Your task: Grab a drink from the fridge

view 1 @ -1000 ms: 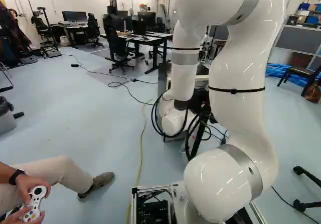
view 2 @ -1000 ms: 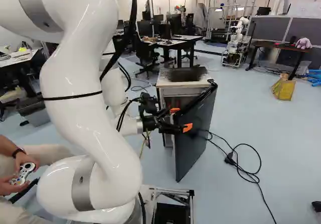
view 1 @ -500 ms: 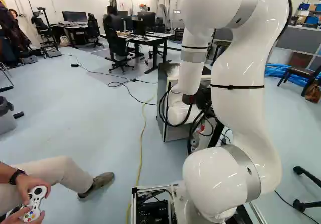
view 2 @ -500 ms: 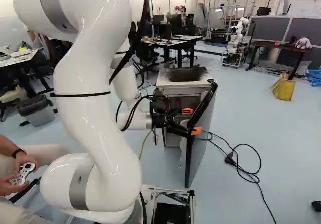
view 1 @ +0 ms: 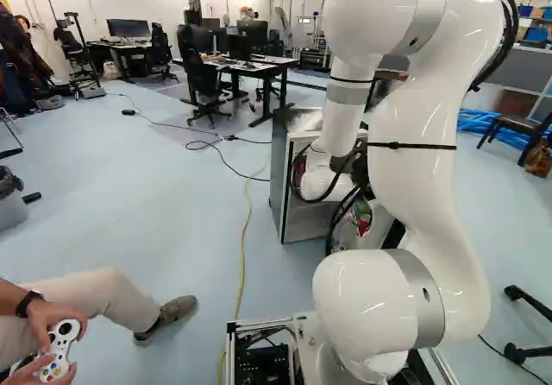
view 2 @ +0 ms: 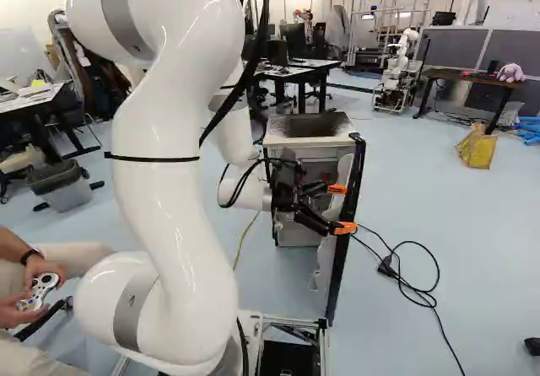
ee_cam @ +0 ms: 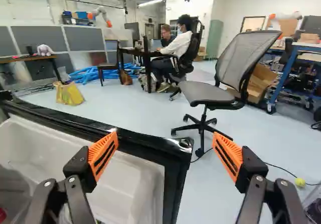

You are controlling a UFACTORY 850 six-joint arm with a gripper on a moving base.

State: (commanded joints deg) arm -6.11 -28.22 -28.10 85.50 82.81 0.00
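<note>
In the right base view my gripper (view 2: 342,208) is at the inner side of the fridge door (view 2: 351,199), which stands swung out, nearly edge-on. The fridge (view 2: 309,126) is behind it, its front partly hidden by the arm. The wrist view shows the gripper (ee_cam: 164,136) with its fingers wide apart and nothing gripped. One finger lies over the door's black rim (ee_cam: 145,142) and white inner lining (ee_cam: 138,181); the other is beyond the door's corner. Whether a finger touches the door cannot be told. Red and green items (view 1: 364,219) show behind the arm; no drink is clearly recognisable.
An office chair (ee_cam: 210,96) stands on the floor past the door. Black cable (view 2: 413,287) lies right of the door, a yellow one (view 1: 245,238) left of the fridge. A person's leg (view 1: 112,303) reaches in at the left. Another robot (view 2: 401,64) stands far back.
The fridge door has swung wider, from showing its dark outer face to nearly edge-on. My arm and gripper have moved rightward along with it. The base has stayed put.
</note>
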